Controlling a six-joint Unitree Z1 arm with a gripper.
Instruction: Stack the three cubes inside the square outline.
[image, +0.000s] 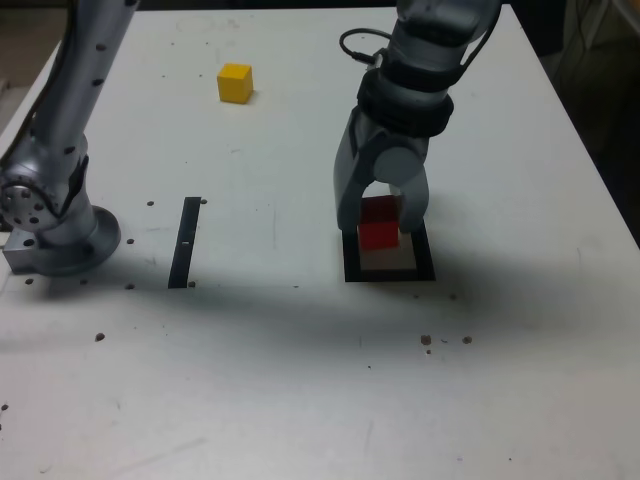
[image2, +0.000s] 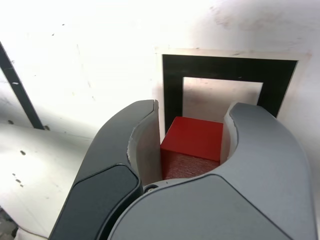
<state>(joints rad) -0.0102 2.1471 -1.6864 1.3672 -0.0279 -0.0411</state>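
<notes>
Gripper (image: 381, 212) pinching red cube (image: 378, 235), both views; cube at/over black square outline (image: 388, 276), touching or not unclear. Yellow cube (image: 235, 84) in ext. view only, well apart, toward its upper left. Black strip (image: 185, 243) in both.

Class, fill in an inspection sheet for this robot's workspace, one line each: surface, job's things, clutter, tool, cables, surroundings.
Surface: white table, scattered dark specks and marks
Job's things: red cube between the tool's jaws, at the square outline; yellow cube away from it, towards the exterior view's upper left; no green cube seen
Clutter: nothing seen
Tool: jaws shut on the red cube
Cables: dark cable looping beside the arm
Surroundings: dark area beyond the table's edge at the exterior view's right
</notes>
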